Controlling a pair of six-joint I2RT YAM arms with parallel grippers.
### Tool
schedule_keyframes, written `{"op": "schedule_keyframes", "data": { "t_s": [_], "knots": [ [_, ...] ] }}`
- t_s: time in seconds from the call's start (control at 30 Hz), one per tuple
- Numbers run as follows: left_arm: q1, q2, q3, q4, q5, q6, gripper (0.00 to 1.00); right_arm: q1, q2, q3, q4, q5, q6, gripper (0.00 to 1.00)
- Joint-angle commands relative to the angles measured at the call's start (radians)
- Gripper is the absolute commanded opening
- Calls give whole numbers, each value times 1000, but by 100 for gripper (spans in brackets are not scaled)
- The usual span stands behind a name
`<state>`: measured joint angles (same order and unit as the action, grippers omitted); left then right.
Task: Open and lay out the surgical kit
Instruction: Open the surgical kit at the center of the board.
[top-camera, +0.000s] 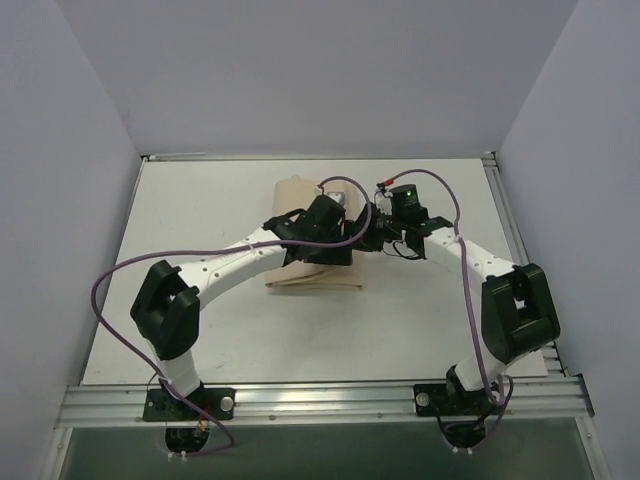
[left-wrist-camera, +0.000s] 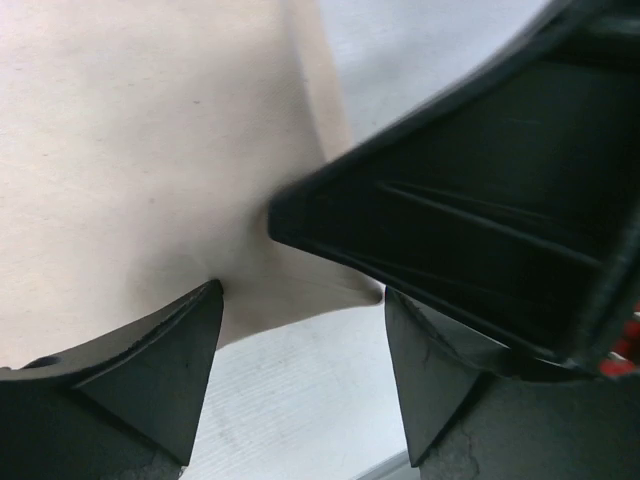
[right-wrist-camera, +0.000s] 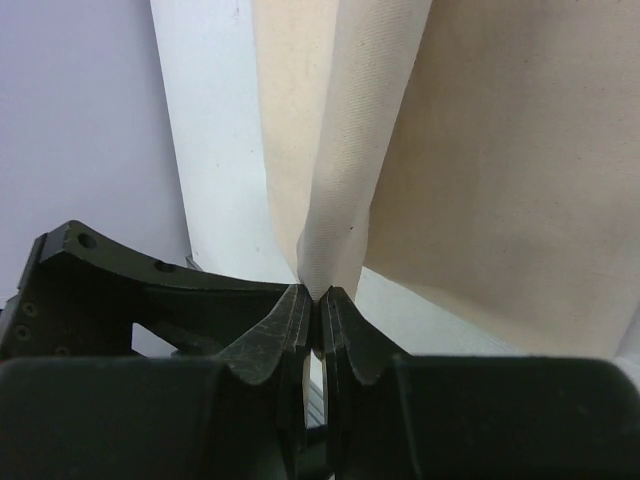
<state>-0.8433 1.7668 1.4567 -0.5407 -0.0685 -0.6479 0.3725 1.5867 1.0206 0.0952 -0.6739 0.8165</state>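
Reaching in from the left: the left arm (top-camera: 230, 262) stretches across the white table (top-camera: 200, 200) toward its middle.
Left gripper (left-wrist-camera: 302, 292): fingers stand well apart, well above the table. A corner of the fabric shows beyond the gap, and neither finger is seen pressing on it.
Beige cloth wrap (top-camera: 312, 280): a folded bundle lying flat mid-table, partly hidden under both wrists, with its near and far edges showing.
Right gripper (right-wrist-camera: 318, 295): fingers pressed together, pinching a narrow raised fold of the wrap, which runs up and away from the fingertips. Its black body sits just beside the left gripper.
Right arm (top-camera: 480, 262): angled in from the right, with the wrist at the wrap's right edge.
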Motion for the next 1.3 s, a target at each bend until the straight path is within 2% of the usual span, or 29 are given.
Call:
{"op": "schedule_keyframes", "data": {
  "t_s": [0.0,0.03,0.13,0.17,0.2,0.27,0.3,0.33,0.4,0.43,0.5,0.53,0.6,0.63,0.8,0.9,0.93,0.97,1.0,1.03,1.07,1.1,1.27],
  "knots": [
    [0,40,71,-85,-140,2,72,14,-53,44,23,-29,47,0],
    [0,48,79,-102,-149,5,70,14,-60,44,24,-29,55,0],
    [1,74,116,-151,-182,2,50,14,-65,47,18,-26,58,0],
    [0,75,120,-154,-186,1,41,14,-68,49,17,-24,56,0],
    [0,72,120,-156,-197,2,24,14,-67,52,11,-26,53,0],
    [1,53,117,-162,-206,7,3,14,-60,59,5,-23,41,3],
    [4,43,110,-159,-212,13,2,13,-57,64,-9,-18,33,6],
    [6,31,105,-154,-217,27,2,11,-53,78,-21,-12,24,19],
    [18,-13,82,-151,-234,42,2,6,-39,101,-57,2,-14,27],
    [29,-50,73,-159,-238,42,2,5,-28,130,-70,7,-29,39],
    [80,-87,29,-163,-237,42,2,2,-18,174,-150,49,-91,52],
    [104,-131,13,-177,-235,36,2,2,-7,199,-179,69,-117,62],
    [162,-180,-28,-188,-225,30,2,2,7,284,-262,105,-193,67],
    [226,-237,-76,-192,-215,30,2,3,22,312,-291,137,-218,70],
    [441,-412,-209,-231,-197,39,2,35,71,439,-364,168,-315,73],
    [582,-503,-274,-291,-209,44,2,100,117,473,-377,191,-344,72],
    [611,-524,-294,-312,-209,42,3,117,146,495,-382,198,-346,71],
    [671,-556,-329,-321,-189,39,28,158,165,506,-388,221,-355,69],
    [697,-569,-346,-324,-173,36,45,184,177,518,-390,235,-362,68],
    [714,-589,-360,-330,-162,28,62,209,209,542,-391,256,-369,67],
    [733,-595,-372,-334,-157,21,72,264,225,556,-396,284,-385,67],
    [734,-599,-392,-335,-148,16,79,290,240,568,-399,342,-393,66],
    [740,-603,-414,-349,-143,1,88,404,360,677,-452,503,-398,67]
  ]
}}
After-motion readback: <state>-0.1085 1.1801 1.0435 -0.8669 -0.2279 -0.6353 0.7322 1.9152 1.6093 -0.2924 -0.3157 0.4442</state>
